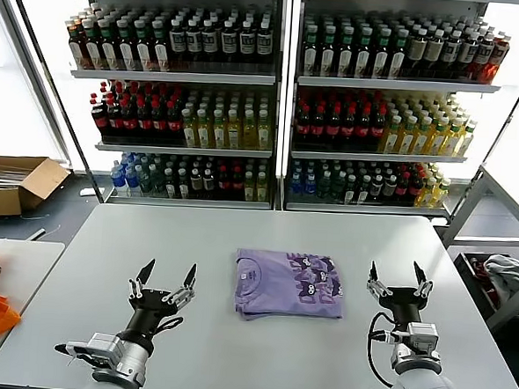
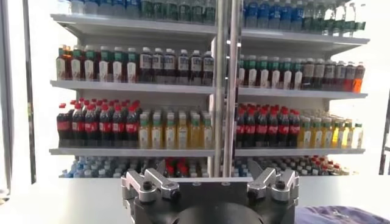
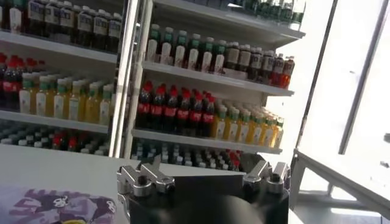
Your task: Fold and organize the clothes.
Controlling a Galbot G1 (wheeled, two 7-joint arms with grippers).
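Left pincer point(image 1: 167, 272) spread, right pincer point(image 1: 397, 273) spread

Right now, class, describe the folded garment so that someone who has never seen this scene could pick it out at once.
Start at the grey table in front of the drinks shelves. Near its middle, between the open left hand and the open right hand, lies the folded T-shirt. It is the only thing lying on this table: lavender fabric with a dark purple print.

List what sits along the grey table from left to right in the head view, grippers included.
Left gripper, open, above the grey table → folded lavender-purple fabric T-shirt with dark purple print → right gripper, open.
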